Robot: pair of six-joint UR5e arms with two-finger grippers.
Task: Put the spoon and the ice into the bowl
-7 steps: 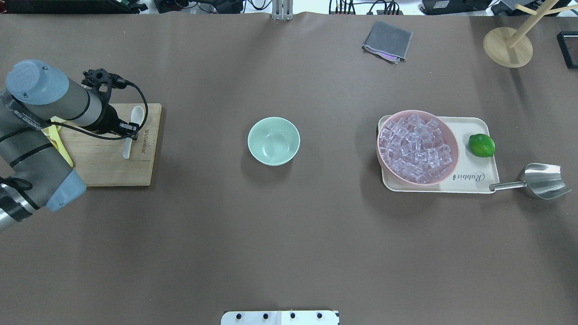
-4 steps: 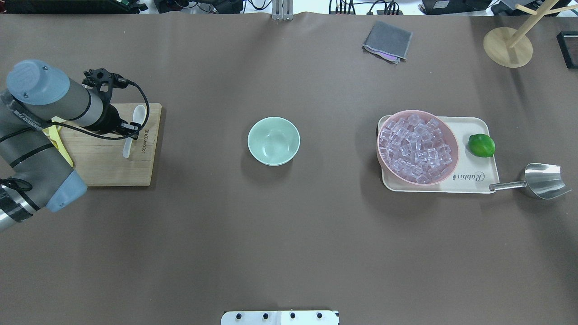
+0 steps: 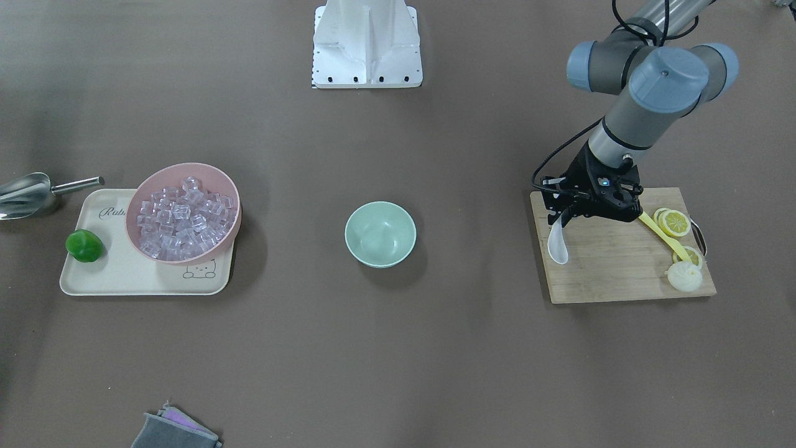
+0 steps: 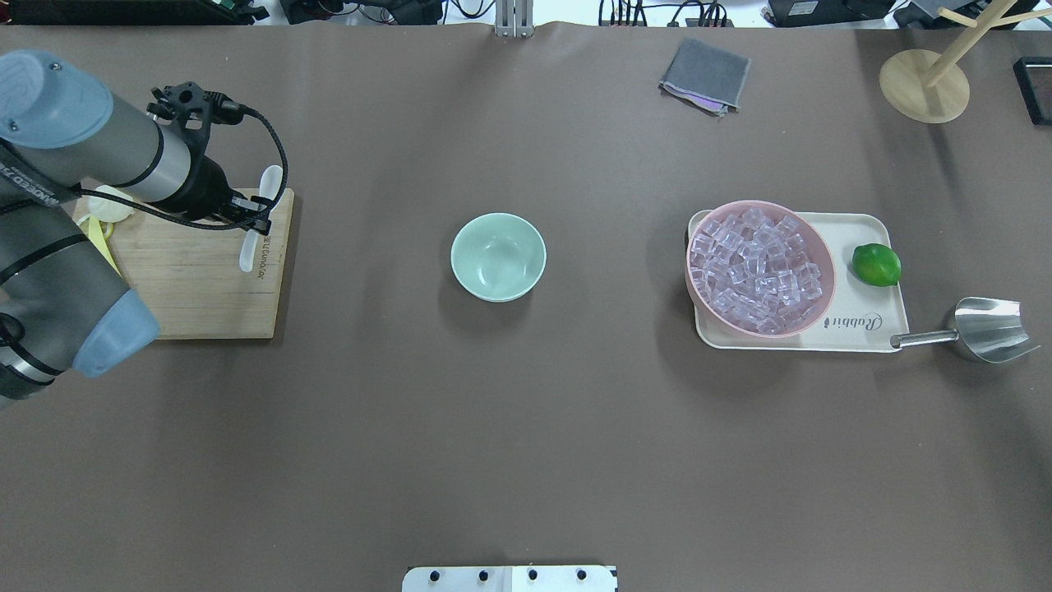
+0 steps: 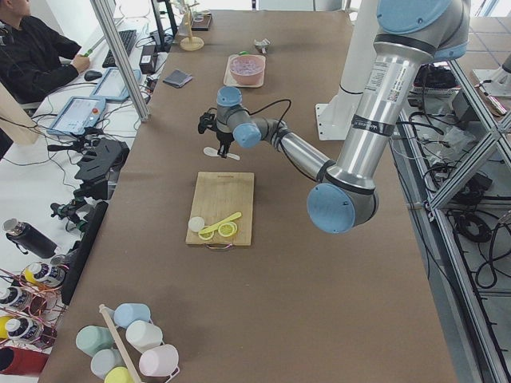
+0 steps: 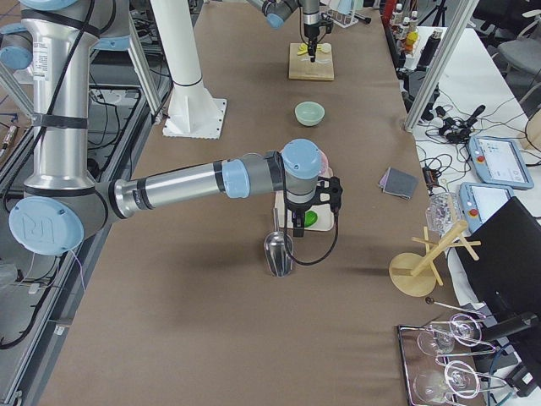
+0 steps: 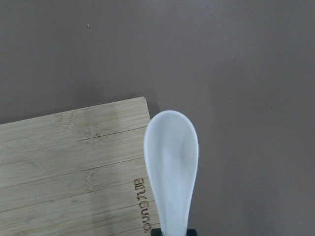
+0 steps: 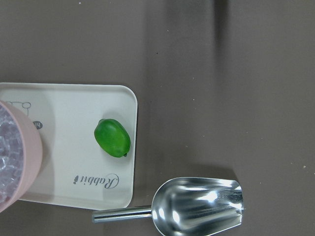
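My left gripper point(image 4: 253, 217) is shut on the handle of the white spoon point(image 4: 270, 182) and holds it above the far right corner of the wooden cutting board point(image 4: 197, 288). The spoon's scoop point(image 7: 171, 162) shows in the middle of the left wrist view, and the spoon also shows in the front view point(image 3: 557, 244). The mint-green bowl point(image 4: 498, 256) stands empty mid-table, well to the right of the spoon. The ice point(image 4: 756, 267) fills the pink bowl point(image 4: 825, 261). My right gripper point(image 6: 297, 227) hangs above the steel scoop point(image 6: 277, 251); I cannot tell whether it is open.
The pink bowl and a lime point(image 4: 876, 265) sit on a cream tray point(image 4: 871, 329). The steel scoop point(image 4: 986, 329) lies beside the tray. Lemon slices point(image 3: 675, 222) and a yellow spoon point(image 3: 662, 236) lie on the board. A grey cloth point(image 4: 705, 76) and a wooden stand point(image 4: 925, 86) are at the far edge.
My left gripper has lifted the spoon off the cutting board and carried it towards the board's far right corner. Nothing else has moved.
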